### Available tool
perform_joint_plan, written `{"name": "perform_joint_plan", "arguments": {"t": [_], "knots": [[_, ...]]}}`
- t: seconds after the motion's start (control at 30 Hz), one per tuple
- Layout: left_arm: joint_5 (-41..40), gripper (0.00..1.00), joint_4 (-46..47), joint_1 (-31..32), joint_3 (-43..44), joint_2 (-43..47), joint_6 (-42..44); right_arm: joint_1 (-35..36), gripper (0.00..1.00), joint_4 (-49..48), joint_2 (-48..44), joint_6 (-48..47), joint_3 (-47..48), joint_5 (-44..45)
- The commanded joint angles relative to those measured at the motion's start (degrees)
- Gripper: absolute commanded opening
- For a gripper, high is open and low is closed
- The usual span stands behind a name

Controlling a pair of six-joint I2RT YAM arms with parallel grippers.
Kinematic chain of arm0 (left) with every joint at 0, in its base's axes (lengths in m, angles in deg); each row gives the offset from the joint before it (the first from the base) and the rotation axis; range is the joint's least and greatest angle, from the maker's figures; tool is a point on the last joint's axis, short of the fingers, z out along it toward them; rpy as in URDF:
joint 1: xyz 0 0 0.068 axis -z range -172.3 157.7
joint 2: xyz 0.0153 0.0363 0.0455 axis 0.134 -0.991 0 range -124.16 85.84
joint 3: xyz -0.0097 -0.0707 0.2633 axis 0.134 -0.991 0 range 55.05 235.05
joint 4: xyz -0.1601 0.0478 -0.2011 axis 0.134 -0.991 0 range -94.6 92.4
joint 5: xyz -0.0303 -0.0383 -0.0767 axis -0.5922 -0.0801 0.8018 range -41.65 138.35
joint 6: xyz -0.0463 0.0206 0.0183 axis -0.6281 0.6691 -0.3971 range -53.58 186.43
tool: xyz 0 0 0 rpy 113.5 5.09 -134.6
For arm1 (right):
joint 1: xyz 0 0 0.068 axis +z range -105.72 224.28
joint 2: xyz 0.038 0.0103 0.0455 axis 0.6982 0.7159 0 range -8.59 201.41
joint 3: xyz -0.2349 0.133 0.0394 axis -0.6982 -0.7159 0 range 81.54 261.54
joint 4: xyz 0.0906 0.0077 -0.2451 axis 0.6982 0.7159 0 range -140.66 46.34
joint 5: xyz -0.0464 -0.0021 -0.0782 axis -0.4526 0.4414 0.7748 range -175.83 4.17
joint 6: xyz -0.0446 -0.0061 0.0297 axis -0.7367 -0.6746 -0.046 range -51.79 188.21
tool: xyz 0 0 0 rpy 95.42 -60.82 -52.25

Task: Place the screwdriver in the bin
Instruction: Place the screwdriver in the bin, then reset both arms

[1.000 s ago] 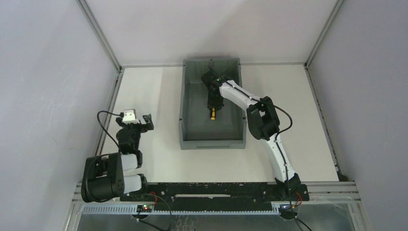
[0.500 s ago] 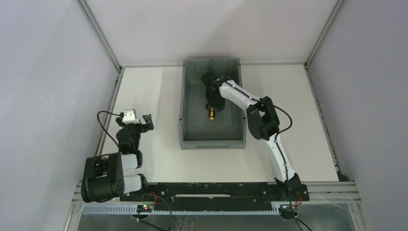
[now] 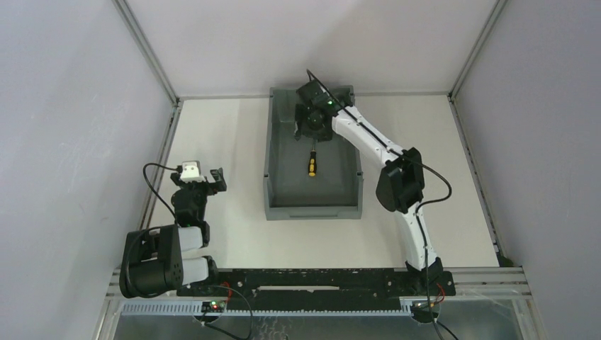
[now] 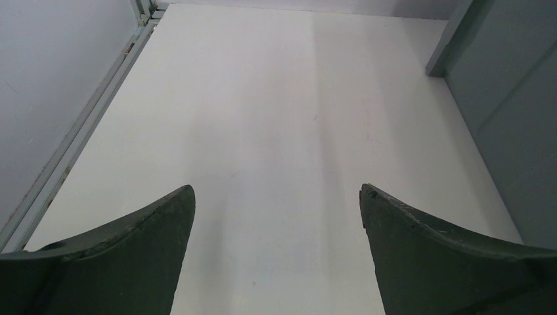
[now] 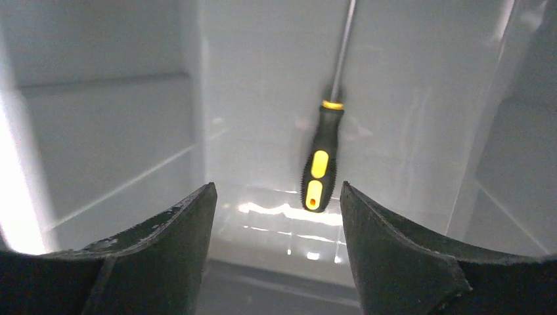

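The screwdriver, with its yellow and black handle, lies loose on the floor of the grey bin, about mid-bin. My right gripper hangs over the bin's far half, open, with nothing between its fingers. In the right wrist view the screwdriver lies beyond the open gripper, apart from both fingers, its thin shaft running away across the bin floor. My left gripper rests open over the table left of the bin. The left wrist view shows that gripper empty above the white tabletop.
The bin's tall outer wall stands at the right of the left wrist view. A metal frame rail borders the table's left edge. White enclosure walls surround the table on three sides.
My right gripper opened and let go of the screwdriver, then drew back toward the bin's far end. The screwdriver now lies on the bin floor. The left arm has not moved.
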State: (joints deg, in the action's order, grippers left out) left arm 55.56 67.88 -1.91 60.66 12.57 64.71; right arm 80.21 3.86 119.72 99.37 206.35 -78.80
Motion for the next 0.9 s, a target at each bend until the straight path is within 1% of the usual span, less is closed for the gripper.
{"name": "perform_joint_plan", "arguments": {"t": [0.0,0.13,0.4,0.6,0.87], "knots": [[-0.34,1.00,2.40,0.19,2.24,0.70,-0.71,1.02,0.79,-0.19,-6.72,-4.40,4.61,0.61],[-0.32,1.00,2.39,0.20,2.24,0.69,-0.66,1.26,0.86,-0.19,-9.98,-8.78,6.91,2.33],[-0.27,1.00,2.40,0.18,2.22,0.68,-0.67,0.41,0.99,-1.01,-18.25,-16.27,6.96,7.67],[-0.30,1.00,2.45,0.20,2.22,0.68,-0.66,-2.50,1.00,-0.95,-25.08,-20.52,5.85,11.22],[-0.35,1.00,2.39,0.20,2.22,0.68,-0.66,-10.44,1.00,-1.95,-35.91,-23.30,-2.29,13.52]]}}
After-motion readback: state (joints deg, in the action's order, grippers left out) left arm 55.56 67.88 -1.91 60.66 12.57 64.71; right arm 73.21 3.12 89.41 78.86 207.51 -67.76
